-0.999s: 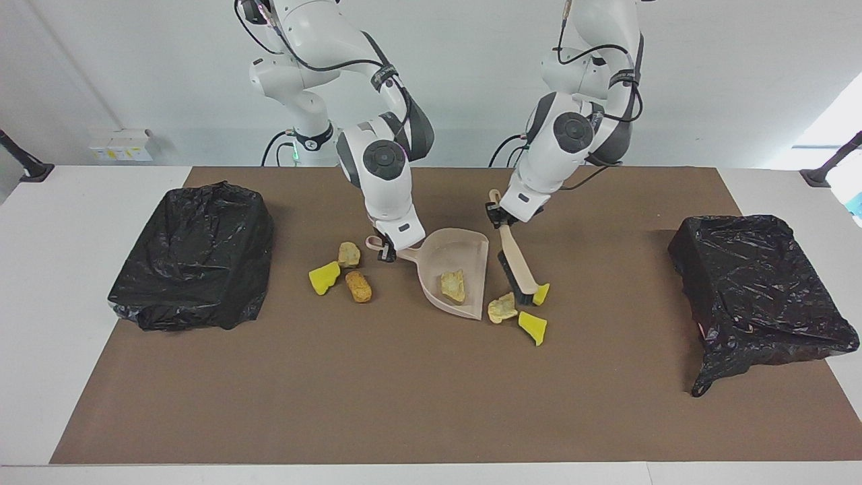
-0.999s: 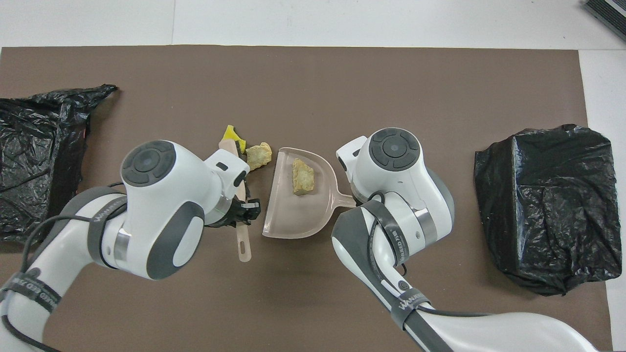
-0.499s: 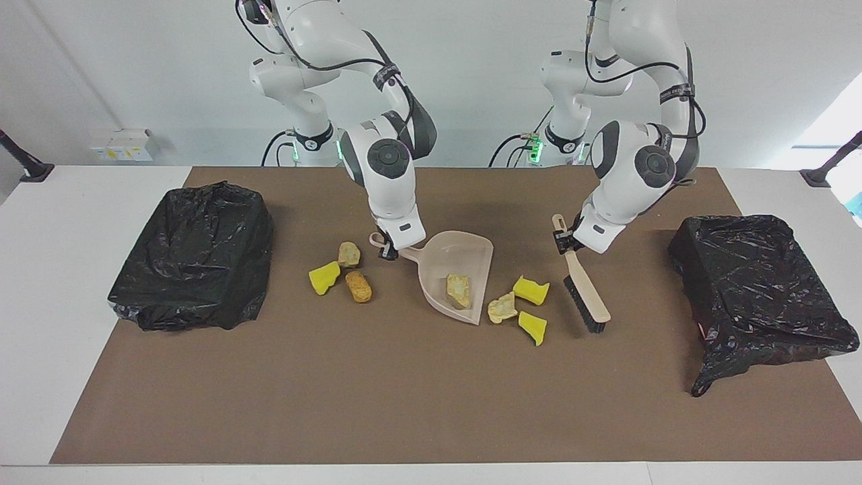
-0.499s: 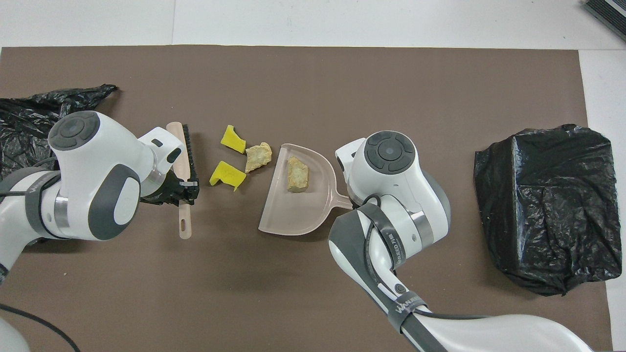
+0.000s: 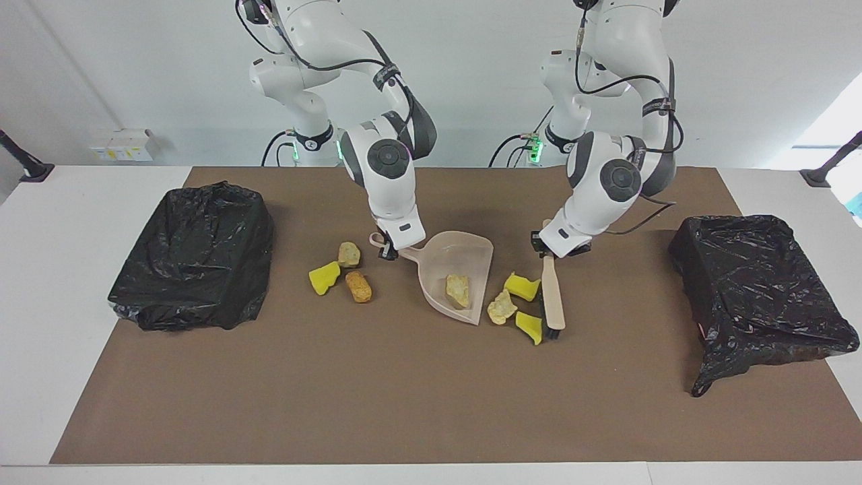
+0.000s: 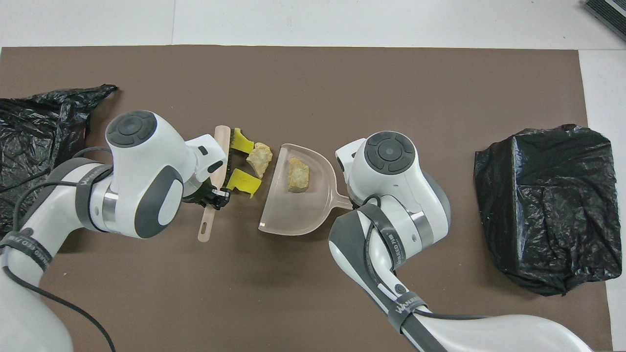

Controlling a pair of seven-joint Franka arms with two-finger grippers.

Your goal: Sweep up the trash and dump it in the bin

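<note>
My right gripper (image 5: 388, 252) is shut on the handle of the beige dustpan (image 5: 466, 252), which rests on the mat with one tan trash lump (image 5: 458, 288) inside. My left gripper (image 5: 547, 247) is shut on the brush (image 5: 553, 300), whose bristles press against two yellow sponge pieces (image 5: 522, 285) (image 5: 530, 327). A beige lump (image 5: 502, 307) lies between them at the pan's open lip. From overhead the brush (image 6: 221, 155), the yellow pieces (image 6: 243, 181) and the lump (image 6: 259, 159) sit beside the dustpan (image 6: 293, 215). Three more trash pieces (image 5: 349, 254) (image 5: 324, 277) (image 5: 359, 286) lie beside the pan's handle.
Two bins lined with black bags stand on the brown mat, one at the right arm's end (image 5: 195, 273) and one at the left arm's end (image 5: 757, 289). In the overhead view the right arm hides the three pieces beside the handle.
My left gripper swung the brush out toward the left arm's end, then back, pushing the two yellow pieces toward the dustpan's mouth. The dustpan turned slightly.
</note>
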